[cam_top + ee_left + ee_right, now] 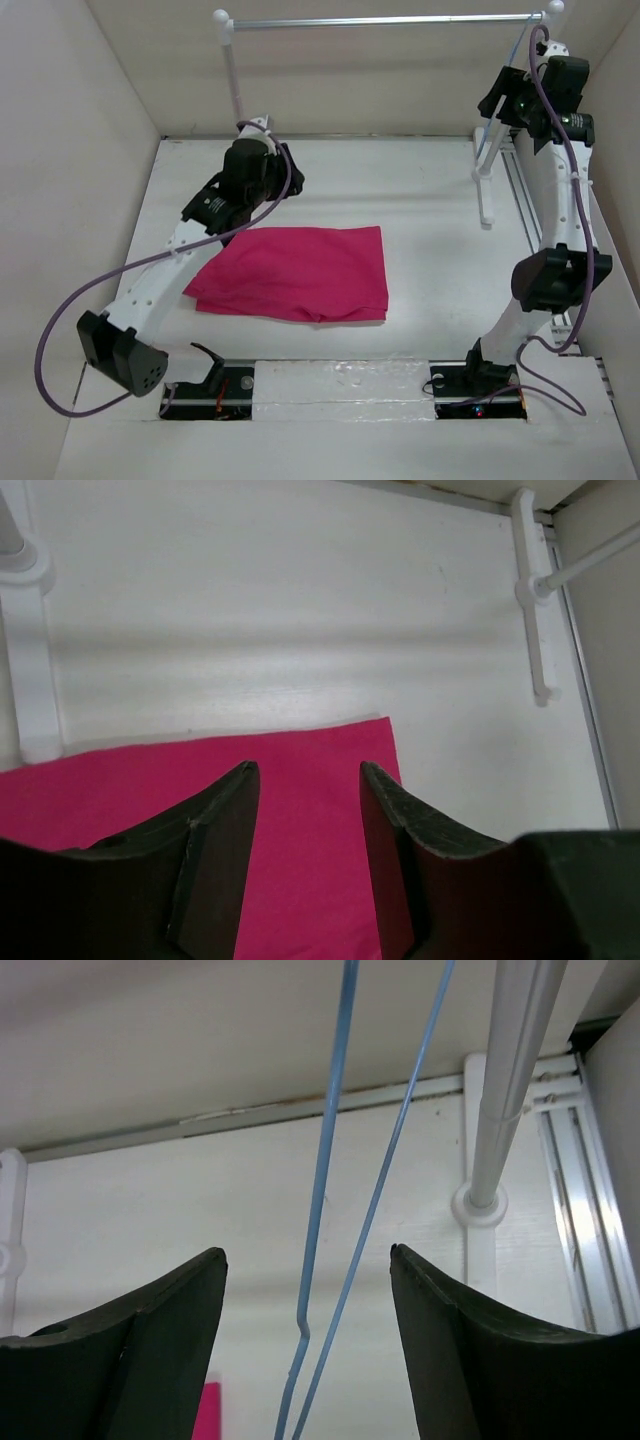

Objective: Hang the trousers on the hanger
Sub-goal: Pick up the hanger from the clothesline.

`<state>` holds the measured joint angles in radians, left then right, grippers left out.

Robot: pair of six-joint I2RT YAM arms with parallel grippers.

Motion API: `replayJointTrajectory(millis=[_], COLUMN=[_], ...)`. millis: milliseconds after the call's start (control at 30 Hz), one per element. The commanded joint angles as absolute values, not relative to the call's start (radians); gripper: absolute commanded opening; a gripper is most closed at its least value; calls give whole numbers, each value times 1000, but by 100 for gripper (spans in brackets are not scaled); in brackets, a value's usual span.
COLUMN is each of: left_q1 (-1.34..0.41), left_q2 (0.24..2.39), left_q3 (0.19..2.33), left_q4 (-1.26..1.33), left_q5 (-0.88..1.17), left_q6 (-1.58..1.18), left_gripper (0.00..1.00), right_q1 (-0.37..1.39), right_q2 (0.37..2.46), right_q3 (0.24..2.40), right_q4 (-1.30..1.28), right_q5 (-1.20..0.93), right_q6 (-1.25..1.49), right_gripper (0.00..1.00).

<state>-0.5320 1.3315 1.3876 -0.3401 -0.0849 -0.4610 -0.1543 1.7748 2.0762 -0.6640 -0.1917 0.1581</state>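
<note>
Found the trousers [295,272] folded flat at the centre of the top view, long axis running left to right, well apart from the hanger [322,1160] hung from the rail [380,20] in the upper right corner. Saw the right gripper [305,1250] raised to that corner, jaws wide apart and gripping nothing, both blue wires passing down through the gap, and the left gripper [305,770] likewise parted and empty, high over the table beyond the cloth's far edge in the top view. Judged the right arm much nearer the hanger and the left nearer the trousers.
</note>
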Motion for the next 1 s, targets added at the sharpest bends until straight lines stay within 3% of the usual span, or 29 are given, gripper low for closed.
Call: replayJointTrajectory(millis=[0,67,167,267,333,467,700,967], left_q1=[-532,-532,-532,-532,-532,-532,-575,-839], left_q2=[1252,1223,1203,1203,1209,1241,1324,1603], left_q3=[1277,1197,1149,1155,1186,1261,1469,1957], left_q4=[-321,-313,-314,-322,-330,-340,-376,-449], left_q5=[-77,-72,-68,-69,-55,-20,57,-41], left_q6=[-471,-480,-494,-500,-503,-511,-508,-482], left_gripper=[41,41,41,41,42,55,58,63], right_q1=[-178,-187,-187,-187,-187,-178,-178,-146], right_q2=[1704,1707,1720,1689,1655,1612,1510,1349], right_q3=[2047,2005,1985,1951,1919,1922,1861,1545], right_q4=[-560,-540,-522,-485,-441,-416,-420,-445], right_q5=[-268,-287,-322,-307,-319,-342,-371,-391], right_q6=[176,184,184,181,181,152,91,41], right_gripper=[71,66,31,2,0,0,0,0])
